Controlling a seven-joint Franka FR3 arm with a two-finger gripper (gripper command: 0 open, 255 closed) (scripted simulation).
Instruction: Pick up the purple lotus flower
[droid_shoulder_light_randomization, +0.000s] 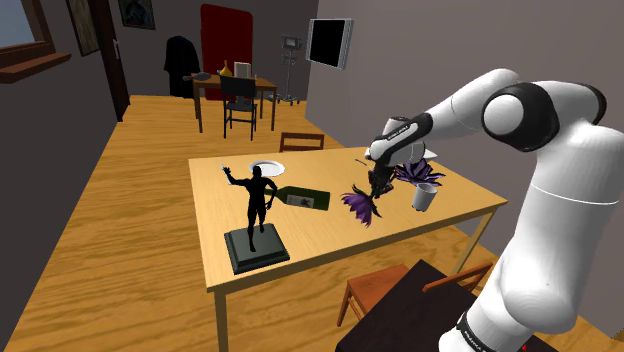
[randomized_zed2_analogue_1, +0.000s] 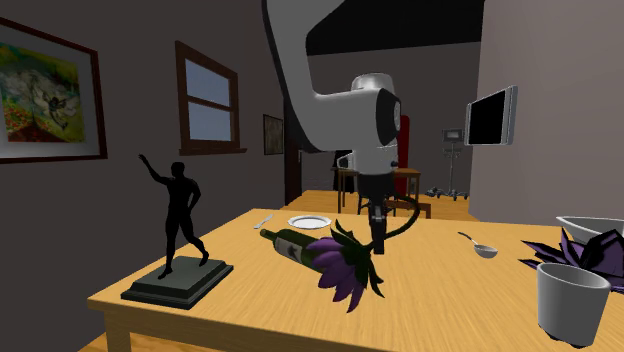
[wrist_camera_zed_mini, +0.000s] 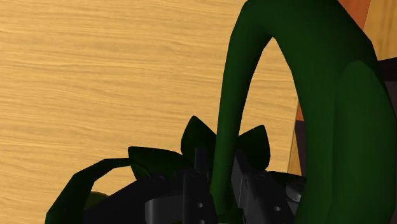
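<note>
A pale wooden table (droid_shoulder_light_randomization: 300, 250) stands in a room with a plank floor. Above it the black gripper (randomized_zed2_analogue_1: 378, 246) points down, its fingers (wrist_camera_zed_mini: 191, 197) pinched narrowly on the green stem (wrist_camera_zed_mini: 222, 127) of the purple lotus flower (randomized_zed2_analogue_1: 345, 268) — the bloom droops just beside the gripper, near a dark bottle (randomized_zed2_analogue_1: 288, 243), between a black statue (droid_shoulder_light_randomization: 256, 205) and a white cup (droid_shoulder_light_randomization: 425, 197).

Shoulder view: statue (droid_shoulder_light_randomization: 255, 215) stands near-left on the surface (droid_shoulder_light_randomization: 330, 245), plate (droid_shoulder_light_randomization: 267, 166) behind it, bottle (droid_shoulder_light_randomization: 303, 198) lying to its right. Flower (droid_shoulder_light_randomization: 360, 206) just right of the bottle, stem clamped between my fingers (droid_shoulder_light_randomization: 378, 187). Cup (droid_shoulder_light_randomization: 425, 197) right of the flower. Chair (droid_shoulder_light_randomization: 301, 141) behind the surface's far edge.
</note>
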